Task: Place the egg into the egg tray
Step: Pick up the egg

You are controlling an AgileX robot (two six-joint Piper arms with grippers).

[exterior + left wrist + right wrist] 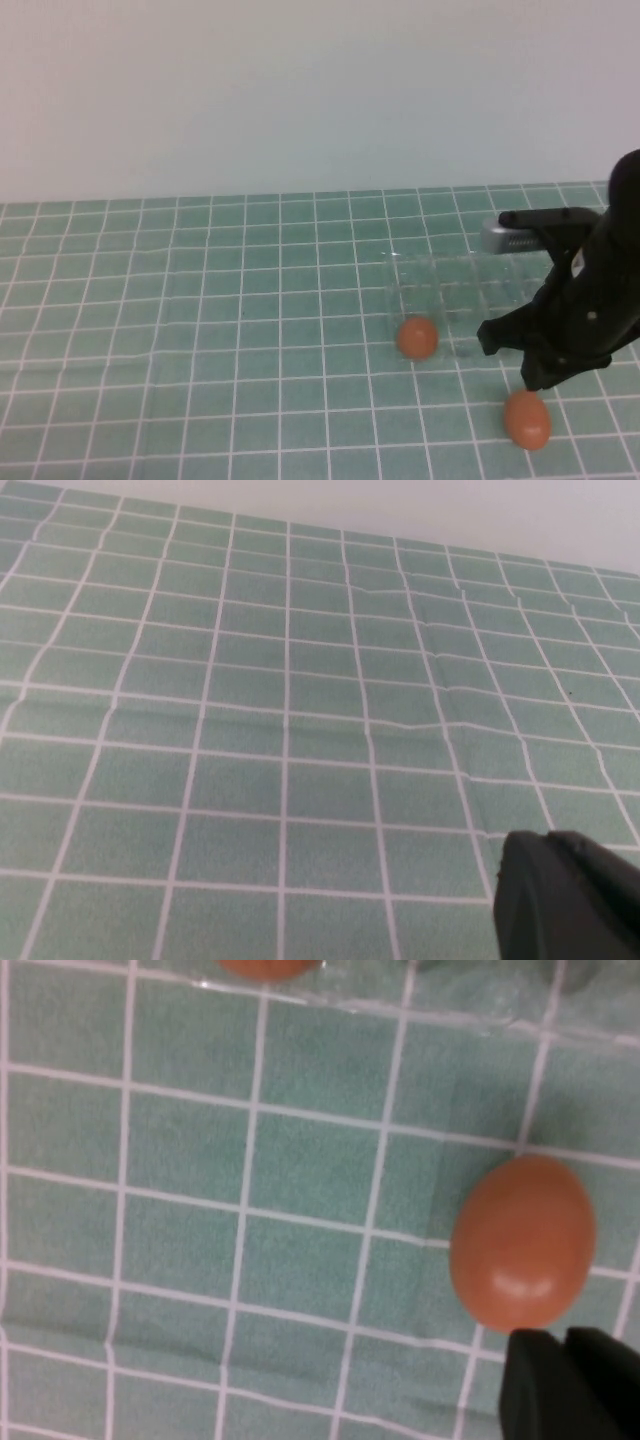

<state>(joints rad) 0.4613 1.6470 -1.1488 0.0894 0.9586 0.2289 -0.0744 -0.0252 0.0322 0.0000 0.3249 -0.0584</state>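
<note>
One orange-brown egg point(527, 419) lies on the green checked cloth near the front right; it also shows in the right wrist view point(522, 1242). A second egg point(417, 337) sits in the front left cup of the clear egg tray point(470, 275), whose edge glints in the right wrist view point(450, 1010). My right gripper point(533, 380) hangs just above and behind the loose egg, shut and empty, its tips point(565, 1345) close to the egg without touching it. My left gripper point(565, 895) is out of the high view, shut and empty over bare cloth.
The green checked cloth point(200, 320) covers the table up to a pale wall at the back. The right arm's black body point(600, 290) stands over the tray's right end.
</note>
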